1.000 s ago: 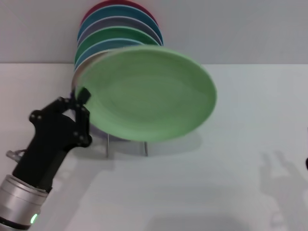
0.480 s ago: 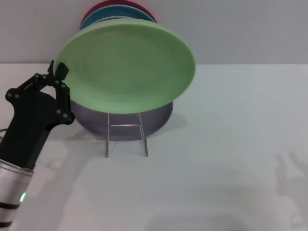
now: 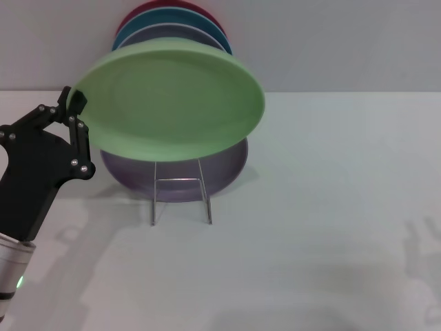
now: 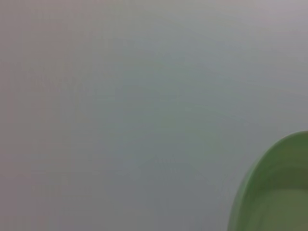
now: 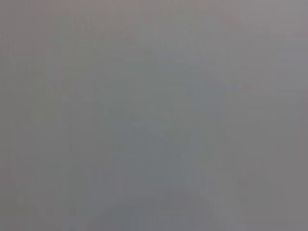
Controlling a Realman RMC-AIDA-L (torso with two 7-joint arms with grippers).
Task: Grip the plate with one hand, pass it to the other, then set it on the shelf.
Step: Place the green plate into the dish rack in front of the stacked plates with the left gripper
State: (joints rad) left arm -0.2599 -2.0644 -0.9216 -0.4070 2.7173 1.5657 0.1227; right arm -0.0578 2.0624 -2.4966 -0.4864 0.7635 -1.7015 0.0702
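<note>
White table (image 3: 331,207) with wire plate rack (image 3: 180,200) on it

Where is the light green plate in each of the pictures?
Head view: the plate is upper left of centre, its edge held by the left gripper, in front of the rack.
Left wrist view: only a piece of its rim shows, in the lower right corner.
Right wrist view: not in it.
Shared landmark: the plate's pale green rim.
</note>
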